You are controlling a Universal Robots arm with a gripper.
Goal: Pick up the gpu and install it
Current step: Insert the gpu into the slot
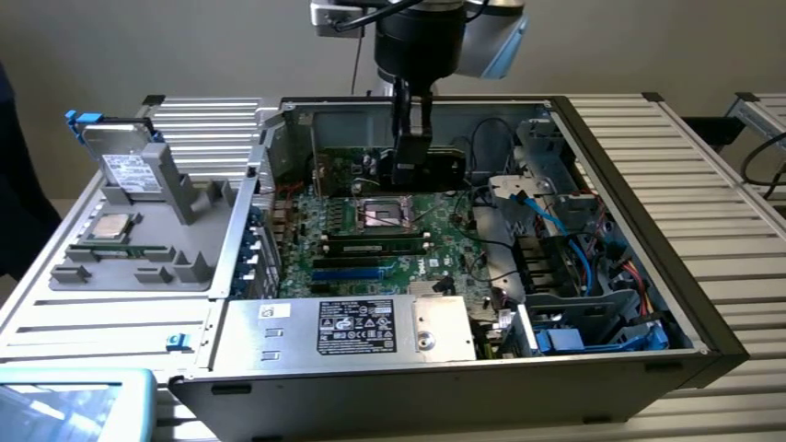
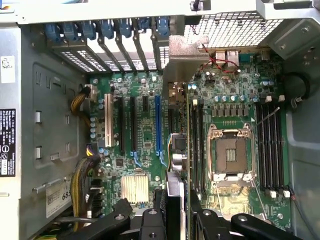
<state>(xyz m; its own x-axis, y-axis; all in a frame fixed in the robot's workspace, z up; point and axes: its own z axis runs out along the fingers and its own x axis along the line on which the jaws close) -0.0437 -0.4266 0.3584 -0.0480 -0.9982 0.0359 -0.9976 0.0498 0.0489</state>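
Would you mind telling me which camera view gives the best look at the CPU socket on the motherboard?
The wrist view: it looks almost straight down on the CPU socket, with its whole metal frame in plain sight and nothing across it. The exterior view shows the same CPU socket smaller and at a slant.

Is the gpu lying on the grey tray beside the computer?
No, the end effector holds the gpu above the green motherboard inside the case.

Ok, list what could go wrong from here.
The gpu, held by the gripper, looks offset from the blue slot; lowered so, it could hit the board. Its bracket is near the rear slot covers and may snag. The open CPU socket is close; a slip could damage it.
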